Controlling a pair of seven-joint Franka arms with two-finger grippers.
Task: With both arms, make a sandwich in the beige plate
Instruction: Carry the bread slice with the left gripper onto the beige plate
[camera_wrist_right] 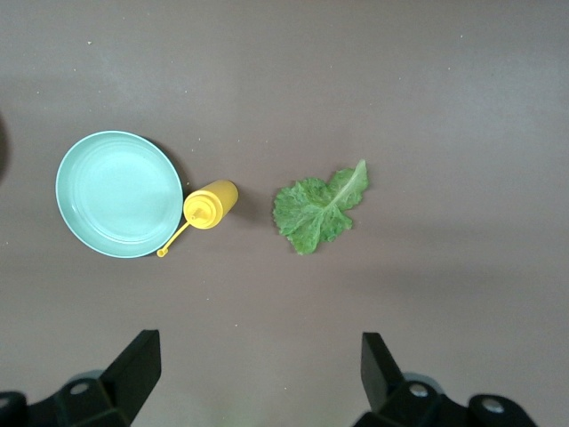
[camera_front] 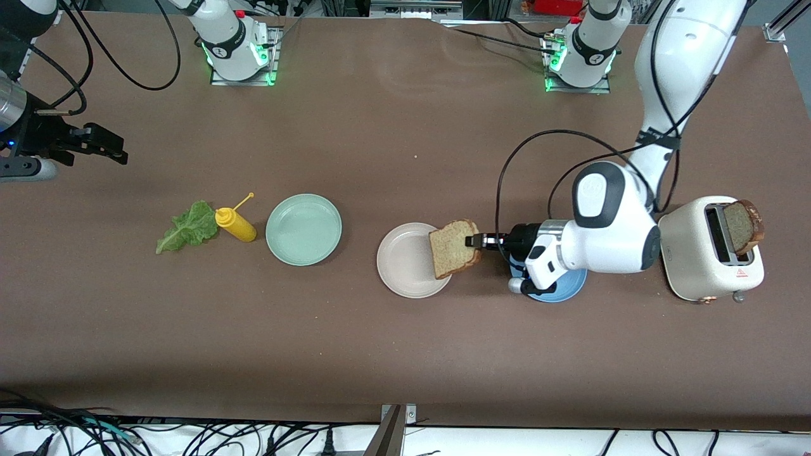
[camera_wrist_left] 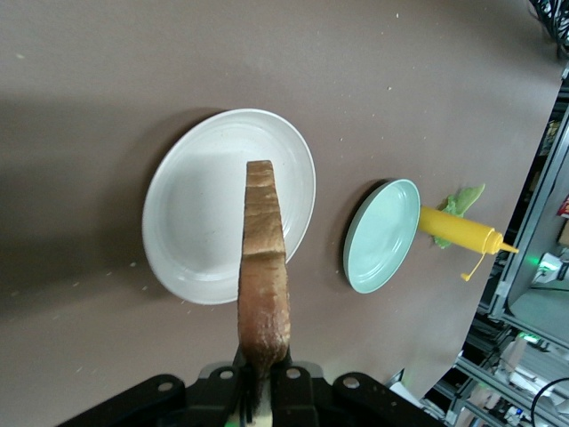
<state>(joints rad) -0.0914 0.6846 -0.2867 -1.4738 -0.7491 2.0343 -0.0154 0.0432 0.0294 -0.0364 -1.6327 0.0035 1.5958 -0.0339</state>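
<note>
A: Left end effector [camera_front: 472, 241]?
B: Clamped on a bread slice [camera_front: 453, 247], centre-right of the front frame, slice held over the edge of the beige plate [camera_front: 405, 266]. Plate's bare.

A: Right end effector [camera_front: 95, 144]?
B: Upper left of frame, fingers spread wide, holding nothing, waiting over bare surface [camera_front: 405, 126].

A: Rest?
B: Lettuce leaf [camera_front: 187, 227] lies beside the yellow bottle [camera_front: 236, 224] and mint plate [camera_front: 303, 229]. Second slice [camera_front: 742, 227] sits in the toaster [camera_front: 709, 250]. Blue plate [camera_front: 561, 288] under the left wrist.

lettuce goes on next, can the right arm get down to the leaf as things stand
Probably yes. The right tool hangs open, holding nothing, over bare table by the lettuce leaf. Only the yellow bottle lies beside the leaf, a small gap between them, not covering it.
</note>
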